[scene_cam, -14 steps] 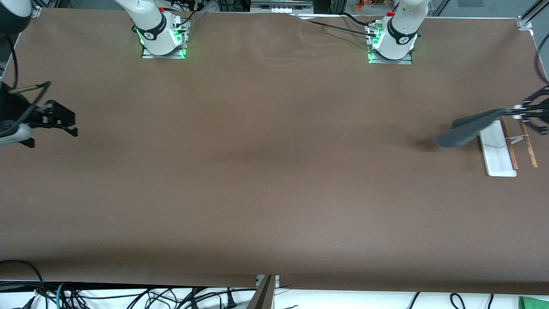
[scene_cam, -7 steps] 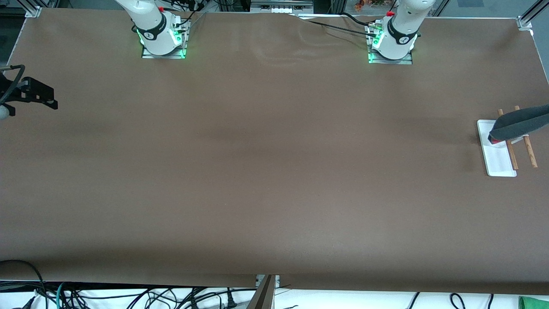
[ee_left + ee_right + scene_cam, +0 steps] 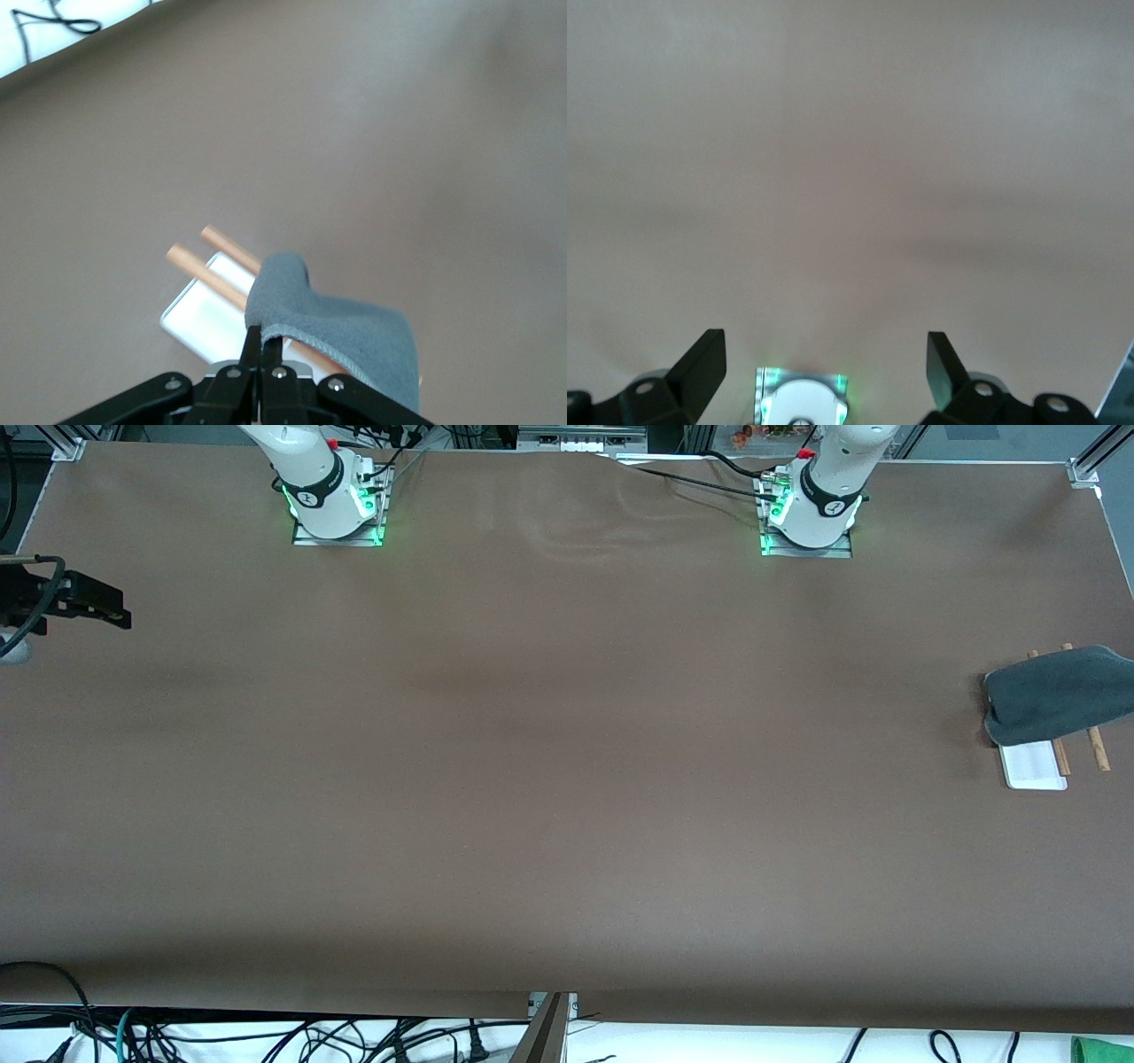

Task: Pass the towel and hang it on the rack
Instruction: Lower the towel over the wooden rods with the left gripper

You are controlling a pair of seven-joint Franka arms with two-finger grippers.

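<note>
Towel [image 3: 1054, 695] now over rack [image 3: 1035, 766]

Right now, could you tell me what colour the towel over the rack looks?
Dark grey; the towel shows best in the left wrist view.

You see the towel [image 3: 341, 323] as soft, fuzzy grey cloth with a thin stitched edge. The rack [image 3: 197, 312] has a smooth white plastic-looking base and two matt light-brown wooden rods [image 3: 205, 274]. The table [image 3: 549, 779] wears a matt brown covering, faintly wrinkled near the bases.
</note>
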